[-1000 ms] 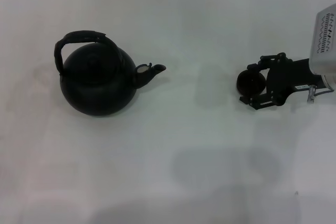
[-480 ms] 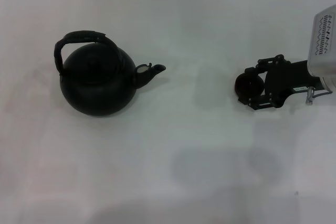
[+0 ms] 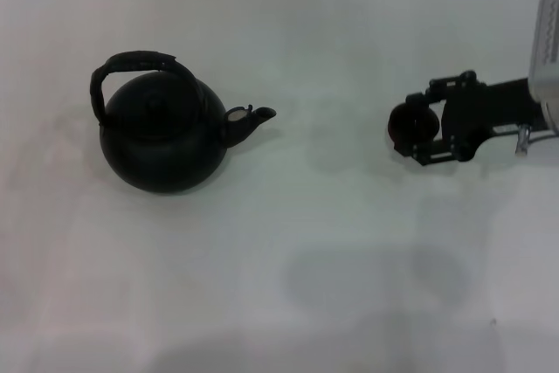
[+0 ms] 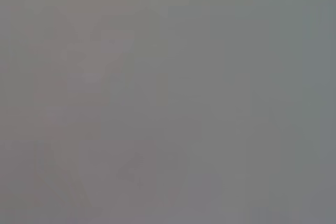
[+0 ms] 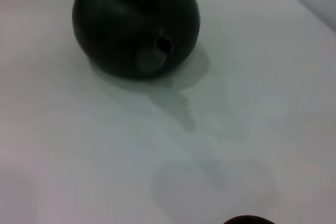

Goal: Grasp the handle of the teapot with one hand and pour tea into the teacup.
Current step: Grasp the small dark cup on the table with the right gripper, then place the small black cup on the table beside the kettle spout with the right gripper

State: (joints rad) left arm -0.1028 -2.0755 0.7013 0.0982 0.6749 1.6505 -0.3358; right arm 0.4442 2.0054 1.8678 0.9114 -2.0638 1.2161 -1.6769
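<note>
White table [image 3: 332,32] under teapot [image 3: 162,141]

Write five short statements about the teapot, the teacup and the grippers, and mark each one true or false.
1. The right gripper is shut on the teacup. True.
2. The teapot lies tipped on its side. False: it stands upright on the table.
3. The spout points toward the teacup. True.
4. The left gripper grips the handle. False: nothing touches the handle, and the left gripper is not in view.
5. The teacup touches the spout. False: bare table separates them.
</note>
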